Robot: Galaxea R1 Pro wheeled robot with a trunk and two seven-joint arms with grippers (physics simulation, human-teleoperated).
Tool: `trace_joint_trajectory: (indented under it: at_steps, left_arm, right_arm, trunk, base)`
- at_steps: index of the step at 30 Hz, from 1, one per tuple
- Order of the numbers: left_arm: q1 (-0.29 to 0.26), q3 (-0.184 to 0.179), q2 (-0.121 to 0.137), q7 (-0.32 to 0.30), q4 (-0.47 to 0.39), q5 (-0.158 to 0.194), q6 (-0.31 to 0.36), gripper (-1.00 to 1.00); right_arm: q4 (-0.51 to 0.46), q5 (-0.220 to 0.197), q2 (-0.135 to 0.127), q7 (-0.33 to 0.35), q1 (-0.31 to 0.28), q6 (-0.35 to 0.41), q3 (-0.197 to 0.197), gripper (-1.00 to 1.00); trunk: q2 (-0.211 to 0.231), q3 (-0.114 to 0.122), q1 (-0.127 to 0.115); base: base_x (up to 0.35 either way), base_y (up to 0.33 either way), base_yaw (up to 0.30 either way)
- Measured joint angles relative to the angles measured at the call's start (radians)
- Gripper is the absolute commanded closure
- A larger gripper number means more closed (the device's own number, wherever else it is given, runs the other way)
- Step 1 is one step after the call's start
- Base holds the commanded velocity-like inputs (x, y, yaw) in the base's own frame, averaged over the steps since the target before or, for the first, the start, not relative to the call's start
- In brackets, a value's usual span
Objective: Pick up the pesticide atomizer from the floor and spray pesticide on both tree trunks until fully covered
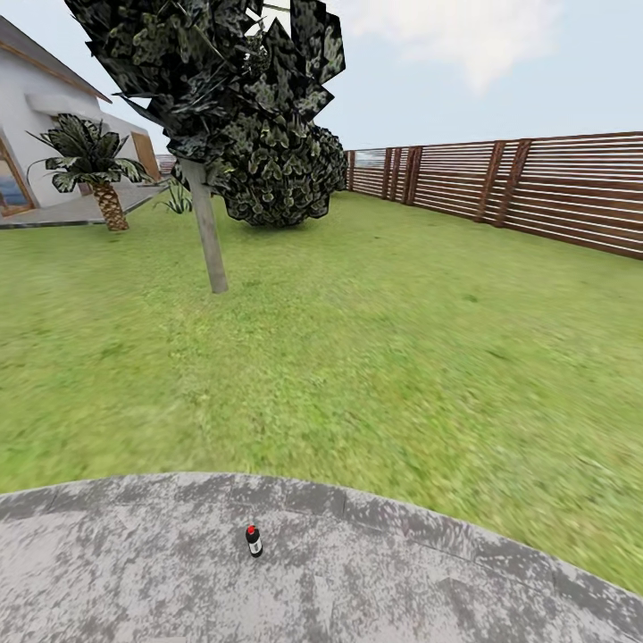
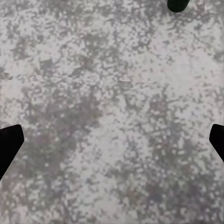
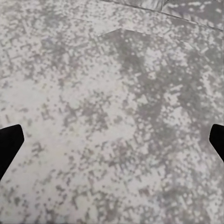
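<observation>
One tree (image 1: 210, 116) in your head view: pale straight trunk (image 1: 207, 228) leaning a little, dark angular crown cut off by the frame's top edge. It stands on the lawn (image 1: 375, 339), up and left of centre, well apart from you. Behind it sits a rounded dark bush (image 1: 281, 174); further left a small scaly palm (image 1: 94, 170) in front of a white house (image 1: 40, 116). A brown slat fence (image 1: 527, 183) runs along the right side.

Under you is a grey mottled stone pad (image 1: 134, 572) with a curved edge meeting the grass. The pesticide atomizer (image 1: 254, 540) stands upright on that pad, small, dark body, red top, low in the head view just left of centre. Label and nozzle are too small to read.

Left wrist view: the left gripper (image 2: 112, 140) looks down at the stone, black fingertips (image 2: 9, 142) at opposite frame edges, so spread wide, nothing between them. A dark rounded thing (image 2: 178, 4) is cut off at the frame edge ahead of the fingers; can't tell what it is.

Right wrist view: the right gripper (image 3: 112, 140) is the same, tips (image 3: 9, 144) far apart over bare stone, holding nothing. A seam (image 3: 140, 9) in the paving shows ahead of it.
</observation>
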Motion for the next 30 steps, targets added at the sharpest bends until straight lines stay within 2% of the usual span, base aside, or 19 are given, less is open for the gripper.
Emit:
trace_joint_trajectory:
  at_steps: [5,11,18,21,26,30]
  left_arm:
    - [0.0,0.0,0.0,0.0,0.0,0.0,0.001,-1.0]
    - [0.0,0.0,0.0,0.001,0.0,0.0,0.0,-1.0]
    - [0.0,0.001,0.001,-0.001,-0.001,0.0,-0.001,-1.0]
    - [-0.017,-0.004,0.007,-0.003,-0.017,-0.002,-0.001,-1.0]
    - [-0.123,-0.01,0.011,-0.004,-0.02,-0.01,0.01,-1.0]
    - [-0.206,-0.013,0.012,-0.004,-0.016,-0.013,0.016,-1.0]
  right_arm:
    - [0.0,0.0,0.0,0.0,0.0,0.0,0.0,-1.0]
    - [0.0,0.0,0.0,0.0,0.0,0.0,-0.001,-1.0]
    - [-0.009,-0.003,0.001,-0.001,0.0,0.0,-0.001,-1.0]
    - [-0.022,-0.004,0.0,-0.001,0.0,0.0,-0.002,-1.0]
    - [-0.125,-0.004,0.0,-0.001,-0.01,0.004,-0.002,-1.0]
    - [-0.225,-0.003,0.0,-0.002,-0.054,0.017,-0.002,-1.0]
  trunk:
    - [0.0,0.0,0.0]
    - [0.0,0.0,0.0]
    - [0.0,0.0,0.0]
    - [0.0,0.0,0.0]
    - [0.0,0.0,0.0]
    - [0.0,0.0,0.0]
  base:
    - [0.108,0.124,-0.039]
    - [0.058,0.067,-0.21]
    - [0.0,0.0,-0.009]
    - [0.0,0.0,0.0]
    - [0.0,0.0,0.0]
    - [0.0,0.0,0.0]
